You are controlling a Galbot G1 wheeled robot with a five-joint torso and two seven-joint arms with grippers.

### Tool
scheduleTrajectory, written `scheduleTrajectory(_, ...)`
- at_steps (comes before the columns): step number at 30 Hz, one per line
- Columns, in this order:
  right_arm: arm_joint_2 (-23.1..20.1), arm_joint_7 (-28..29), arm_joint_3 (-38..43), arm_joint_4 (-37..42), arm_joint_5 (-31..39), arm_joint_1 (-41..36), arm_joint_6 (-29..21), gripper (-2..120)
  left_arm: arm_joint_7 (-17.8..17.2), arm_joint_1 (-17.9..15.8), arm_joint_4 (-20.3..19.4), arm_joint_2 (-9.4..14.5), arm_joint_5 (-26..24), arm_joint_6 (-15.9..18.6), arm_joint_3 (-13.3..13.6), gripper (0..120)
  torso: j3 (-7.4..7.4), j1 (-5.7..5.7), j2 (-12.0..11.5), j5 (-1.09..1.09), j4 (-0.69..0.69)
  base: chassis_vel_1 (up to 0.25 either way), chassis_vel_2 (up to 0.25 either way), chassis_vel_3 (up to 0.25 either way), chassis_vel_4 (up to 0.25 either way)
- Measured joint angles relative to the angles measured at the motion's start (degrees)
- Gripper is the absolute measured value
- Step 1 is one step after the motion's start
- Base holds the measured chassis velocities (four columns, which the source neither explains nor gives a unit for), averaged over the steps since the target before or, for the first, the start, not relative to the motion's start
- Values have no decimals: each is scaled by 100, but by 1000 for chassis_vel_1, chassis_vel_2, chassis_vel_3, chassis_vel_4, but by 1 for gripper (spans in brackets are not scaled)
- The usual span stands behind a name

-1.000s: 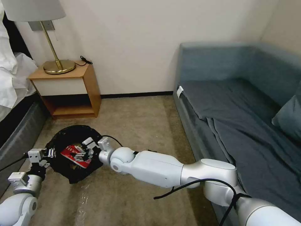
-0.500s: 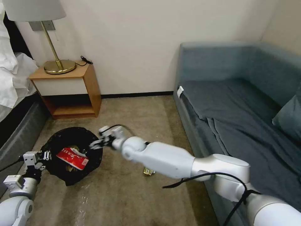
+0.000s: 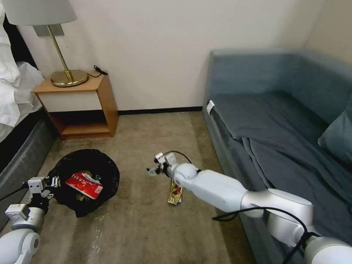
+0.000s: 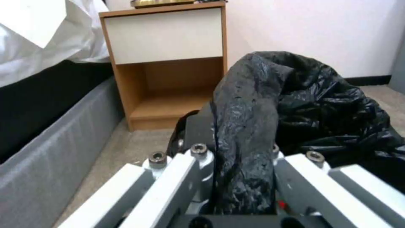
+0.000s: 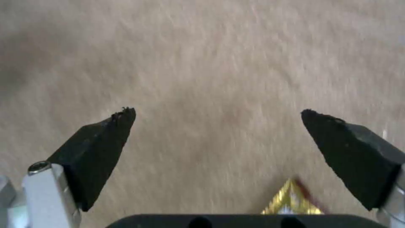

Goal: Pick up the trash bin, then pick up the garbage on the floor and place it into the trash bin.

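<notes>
At the far left a bed (image 3: 18, 146) edge runs along the carpet (image 3: 146, 227), with a nightstand (image 3: 79, 106) and brass lamp (image 3: 58, 47) behind. The left gripper (image 3: 46, 183) sits low at the bin (image 3: 86, 179) rim, its jaws closed on a fold of the black bag (image 4: 249, 142); the left wrist view shows the plastic pinched between the white fingers (image 4: 173, 186). The bin is held just off the bed side, and a red wrapper (image 3: 84, 184) with white lettering lies inside it on top of other scraps. Right of the bin, over bare carpet, the right gripper (image 3: 153, 169) hangs with its jaws spread wide and nothing between them; the right wrist view shows the two black fingertips (image 5: 101, 139) well apart above the carpet. Just beside and behind that gripper, a brown-gold wrapper (image 3: 175, 192) lies flat on the floor, partly under the forearm; its gold corner (image 5: 291, 199) peeks in at the wrist camera's edge. A blue sofa (image 3: 278, 121) fills the right side
</notes>
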Motion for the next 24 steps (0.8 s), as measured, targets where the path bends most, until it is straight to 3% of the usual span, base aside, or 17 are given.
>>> scheduleTrajectory(13,-200,-188,448,-267,-657,-854,239,100,70,107,-82,-100,65,-25,-96,6,0,0,0,0,0,0,0,0,0)
scheduleTrajectory(24,-142,-434,822,-645,-1090,-1130,507,100,70,139,-178,-161,83,6,-120,6,0,0,0,-1,0,0,0,0,0)
